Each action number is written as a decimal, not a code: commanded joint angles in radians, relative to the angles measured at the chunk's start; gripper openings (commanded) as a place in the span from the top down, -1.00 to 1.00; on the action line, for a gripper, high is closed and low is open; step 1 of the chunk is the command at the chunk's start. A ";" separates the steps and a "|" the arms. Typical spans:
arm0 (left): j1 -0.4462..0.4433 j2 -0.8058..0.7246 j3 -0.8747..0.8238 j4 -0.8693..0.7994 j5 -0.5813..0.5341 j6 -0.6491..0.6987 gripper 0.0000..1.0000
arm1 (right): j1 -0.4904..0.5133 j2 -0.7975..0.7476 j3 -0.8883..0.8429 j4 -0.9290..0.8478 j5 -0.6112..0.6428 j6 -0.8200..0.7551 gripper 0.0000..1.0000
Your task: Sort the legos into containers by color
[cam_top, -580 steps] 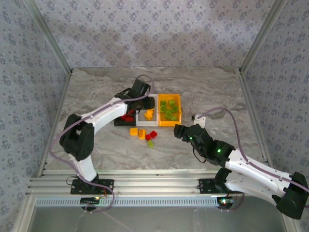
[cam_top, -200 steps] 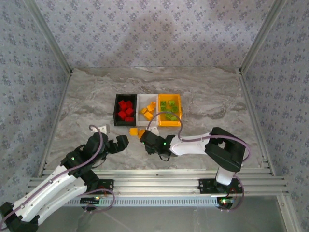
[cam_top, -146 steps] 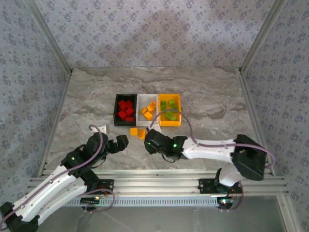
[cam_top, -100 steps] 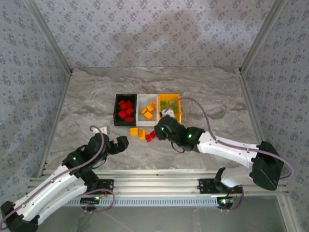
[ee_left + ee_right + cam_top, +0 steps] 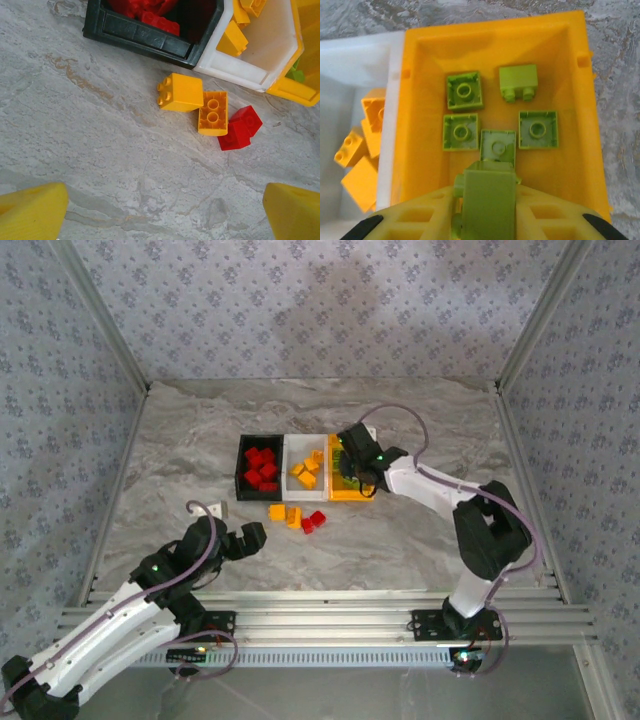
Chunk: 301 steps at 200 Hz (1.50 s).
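5 light green legos point(image 5: 464, 90) in the orange-yellow bin point(image 5: 580, 115), right gripper point(image 5: 350, 464) above it clamped on a 6th green lego point(image 5: 487, 197), left gripper point(image 5: 247, 537) spread apart, 2 orange legos point(image 5: 181, 92), 2 red legos point(image 5: 240, 129) loose on table point(image 5: 100, 150)

Grey-veined marble bench point(image 5: 100, 150). Along the top edge: black bin point(image 5: 145, 37) holding red legos point(image 5: 160, 21), joined to the white bin point(image 5: 250, 75) holding orange legos point(image 5: 234, 39), then the orange-yellow bin point(image 5: 295, 91) with a light green lego point(image 5: 296, 75) just visible. Loose on the bench just below the bins: orange lego on its side point(image 5: 181, 92) touching orange lego with its hollow underside up point(image 5: 213, 113), which touches two red legos point(image 5: 240, 130). Left gripper point(image 5: 161, 212): yellow fingers point(image 5: 30, 212) at the lower corners, spread wide, nothing between.
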 commanded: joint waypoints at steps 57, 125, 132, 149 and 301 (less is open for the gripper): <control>0.006 0.063 0.011 0.045 0.003 0.020 -0.99 | -0.009 -0.024 0.101 -0.030 -0.002 -0.017 -0.36; 0.007 0.520 0.165 0.252 -0.028 0.194 -0.74 | 0.104 -0.265 -0.139 0.059 0.024 0.001 -0.44; 0.006 0.566 0.177 0.282 -0.048 0.211 -0.74 | 0.109 -0.288 -0.160 0.063 0.026 0.006 -0.44; 0.006 0.664 0.199 0.341 -0.079 0.239 -0.74 | 0.115 -0.332 -0.202 0.069 0.036 0.016 -0.44; 0.003 0.996 0.243 0.464 -0.140 0.276 -0.04 | 0.120 -0.477 -0.301 0.082 0.054 0.024 -0.46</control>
